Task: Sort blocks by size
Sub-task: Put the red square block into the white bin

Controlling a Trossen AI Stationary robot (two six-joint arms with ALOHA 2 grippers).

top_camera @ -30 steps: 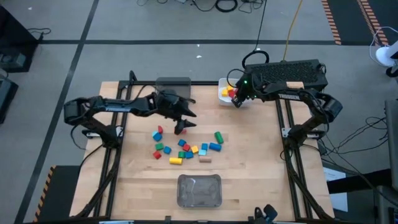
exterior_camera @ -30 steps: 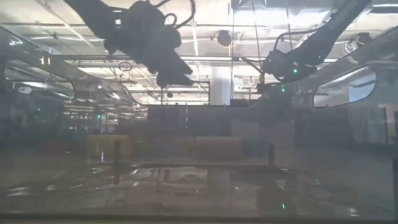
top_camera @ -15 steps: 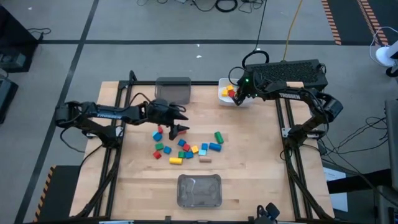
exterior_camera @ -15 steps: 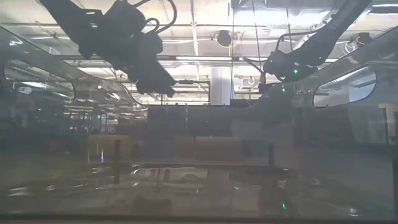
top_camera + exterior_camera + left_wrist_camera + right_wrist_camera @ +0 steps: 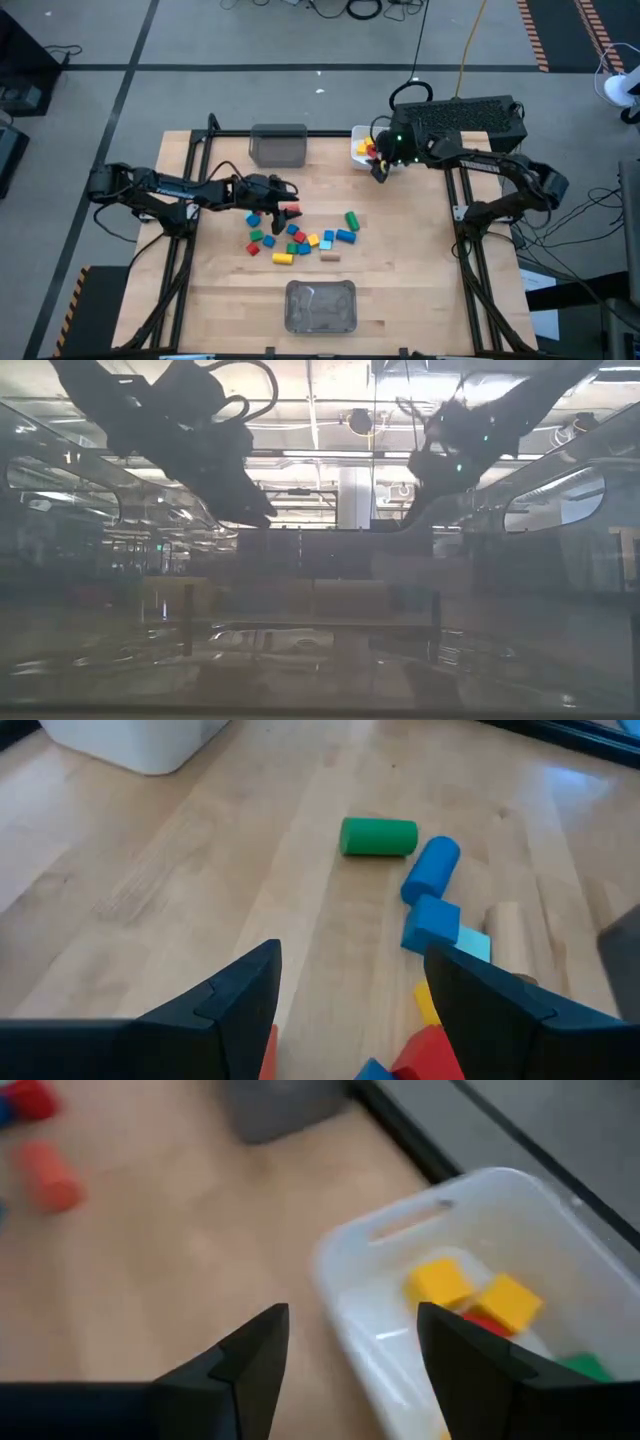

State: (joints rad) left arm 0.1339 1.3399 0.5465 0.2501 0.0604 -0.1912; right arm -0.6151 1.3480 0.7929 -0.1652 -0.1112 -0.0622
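**Painted wood blocks, small and light, waiting in a pile**

Wood is hard, so these blocks (image 5: 300, 238) will not squash when I pinch them. They look light and their paint looks smooth, so I think one could slip or pop out if I grab it by a corner. My plan is to press on two flat sides of a cube. The round ones may roll, so I would take those across the round part, near the middle.

My left fingers (image 5: 291, 207) are spread apart and hold nothing. The pile lies on the surface (image 5: 400, 270) just past them and a little below. My right fingers (image 5: 350, 1355) are spread apart too, with nothing between them. They hang over the near edge of the white bin (image 5: 345, 1245).

Past my left fingers I count one green roller (image 5: 378, 836), one blue roller (image 5: 431, 870), one blue cube (image 5: 431, 923) and one tan piece (image 5: 507, 933). From above, the pile looks like about eighteen blocks, but some touch, so I cannot be sure. In the white bin, just past my right fingers, I see two yellow cubes (image 5: 475, 1292), with a bit of red and a bit of green beside them.

There are three bins: the white one, a grey bin (image 5: 278, 145) and a clear bin (image 5: 321, 306).
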